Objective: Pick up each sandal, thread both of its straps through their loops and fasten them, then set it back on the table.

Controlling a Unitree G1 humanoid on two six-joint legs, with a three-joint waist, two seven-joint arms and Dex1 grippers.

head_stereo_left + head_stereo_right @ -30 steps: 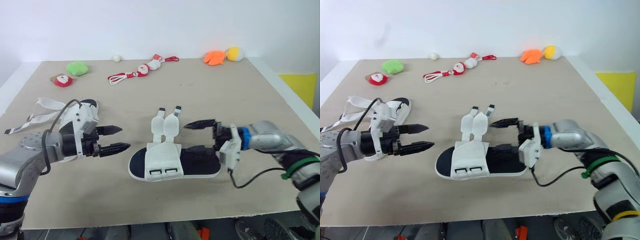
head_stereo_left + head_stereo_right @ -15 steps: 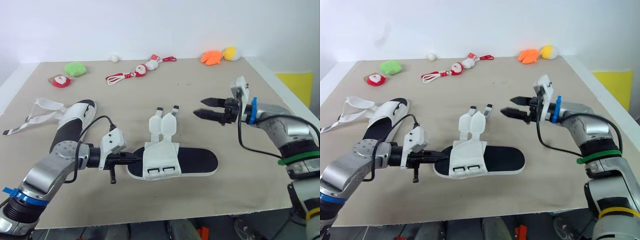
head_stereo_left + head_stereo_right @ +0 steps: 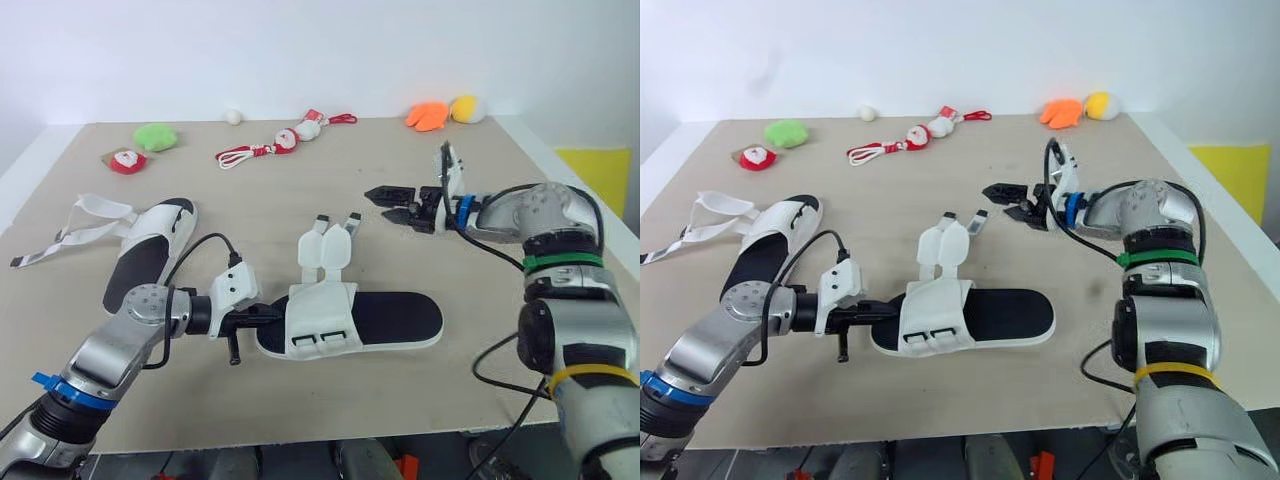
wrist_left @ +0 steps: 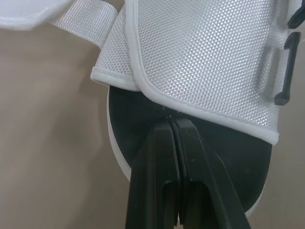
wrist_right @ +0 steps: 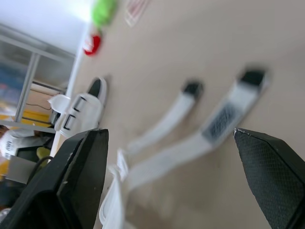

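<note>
A black-soled sandal (image 3: 385, 322) with a white upper flap (image 3: 320, 315) lies mid-table, its two straps (image 3: 328, 244) unfastened and pointing away from me. My left gripper (image 3: 272, 314) is shut, its tips against the toe end at the flap's rim (image 4: 157, 98); I cannot tell whether anything is pinched there. My right gripper (image 3: 382, 202) hovers open just right of the strap ends (image 5: 224, 114), holding nothing. A second sandal (image 3: 150, 250) with loose white straps (image 3: 90, 215) lies at the left.
Small toys line the far edge: a green plush (image 3: 154, 136), a red-and-white toy (image 3: 126, 160), Santa figures on a red cord (image 3: 285, 140), a white ball (image 3: 233, 116), and orange (image 3: 429, 115) and yellow (image 3: 465, 107) plushes. The table's right edge runs beside my right arm.
My left gripper has shut and moved right to the sandal's toe. My right gripper has left the heel and swung back and left toward the strap ends, staying open.
</note>
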